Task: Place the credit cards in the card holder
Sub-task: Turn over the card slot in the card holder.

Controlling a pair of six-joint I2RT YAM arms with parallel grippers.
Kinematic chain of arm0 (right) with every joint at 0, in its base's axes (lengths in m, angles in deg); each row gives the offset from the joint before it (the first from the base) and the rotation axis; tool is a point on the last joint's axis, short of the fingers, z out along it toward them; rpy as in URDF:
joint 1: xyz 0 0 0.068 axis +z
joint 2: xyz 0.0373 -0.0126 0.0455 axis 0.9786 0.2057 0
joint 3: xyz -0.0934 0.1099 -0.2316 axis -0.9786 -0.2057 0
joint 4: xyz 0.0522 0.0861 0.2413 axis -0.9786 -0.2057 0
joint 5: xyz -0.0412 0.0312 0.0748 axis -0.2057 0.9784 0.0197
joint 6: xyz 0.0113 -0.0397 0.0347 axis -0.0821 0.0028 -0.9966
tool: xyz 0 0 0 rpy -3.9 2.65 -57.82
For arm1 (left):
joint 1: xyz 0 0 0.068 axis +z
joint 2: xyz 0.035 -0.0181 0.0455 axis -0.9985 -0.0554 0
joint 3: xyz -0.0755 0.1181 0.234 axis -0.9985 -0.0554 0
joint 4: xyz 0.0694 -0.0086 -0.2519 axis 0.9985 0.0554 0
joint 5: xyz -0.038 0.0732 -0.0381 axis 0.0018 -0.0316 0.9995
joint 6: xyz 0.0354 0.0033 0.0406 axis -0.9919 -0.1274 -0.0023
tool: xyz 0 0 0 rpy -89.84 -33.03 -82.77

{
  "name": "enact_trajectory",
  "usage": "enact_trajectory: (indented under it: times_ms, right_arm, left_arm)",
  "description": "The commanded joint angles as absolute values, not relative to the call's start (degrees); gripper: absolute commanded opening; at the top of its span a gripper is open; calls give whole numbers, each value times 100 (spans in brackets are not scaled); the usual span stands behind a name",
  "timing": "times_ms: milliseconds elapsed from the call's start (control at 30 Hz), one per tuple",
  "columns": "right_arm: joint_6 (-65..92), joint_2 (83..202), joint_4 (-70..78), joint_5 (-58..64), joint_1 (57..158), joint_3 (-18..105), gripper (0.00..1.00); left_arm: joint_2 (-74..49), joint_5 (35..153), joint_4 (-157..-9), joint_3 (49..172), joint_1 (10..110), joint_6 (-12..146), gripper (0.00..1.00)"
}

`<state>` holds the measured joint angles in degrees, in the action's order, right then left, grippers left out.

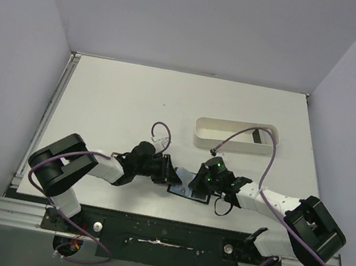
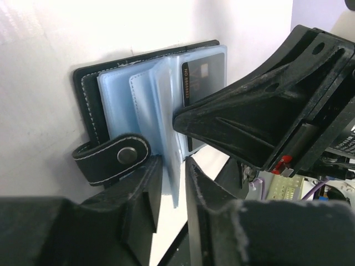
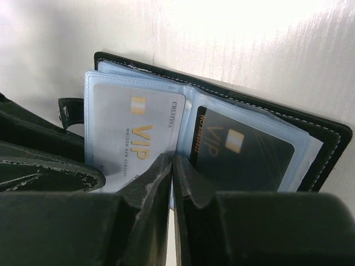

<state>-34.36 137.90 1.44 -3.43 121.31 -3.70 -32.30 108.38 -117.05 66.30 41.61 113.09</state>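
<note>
Find the card holder (image 1: 189,192) spread open on the desk (image 1: 136,98) at lower centre of the top view, wedged between the two hands. See the left hand (image 2: 173,166) drawn narrow, with a pale blue leaf (image 2: 169,111) standing in the slim gap, apparently pinched, just beside the snap tab (image 2: 113,158). See the right hand (image 3: 172,172) all but closed on the lower edge of the plastic at the fold. Count a pale card (image 3: 133,130) seated in the left pocket and a dark card (image 3: 244,147) in the right one, both seemingly fully under plastic. Judge the step as holding the pages apart, either for a further card or to settle these two. To do it well, keep both pinches light and on plastic only, never on a card edge. Ease the leaves apart without lifting the spine off the desk, then let go one hand at a time. Leave unjudged the dark speck inside the white tray (image 1: 236,136) at upper right: too small to tell.
</note>
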Motion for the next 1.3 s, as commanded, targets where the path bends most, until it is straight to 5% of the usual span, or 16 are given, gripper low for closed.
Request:
enact_trajectory:
  times_ms: [0,133,600,867,1267]
  right_arm:
    - [-3437,13867,87,-423,12233,-496,8]
    - [-3356,13705,-101,-443,12250,-294,13]
    - [-3081,12657,-1325,-1254,12201,50,19]
    - [-3097,12854,-786,-1321,12156,-267,20]
    - [-3105,11947,-1388,-1950,12155,-190,22]
  left_arm:
    - [-3082,10941,-12002,6910,4097,11315,17]
    - [-2951,10802,-11461,7062,4077,11178,0]
    - [-2038,9317,-8213,7818,4068,10196,0]
    - [-2127,10086,-8606,8051,4050,10260,25]
    - [-2418,10656,-9709,8109,3918,10577,29]
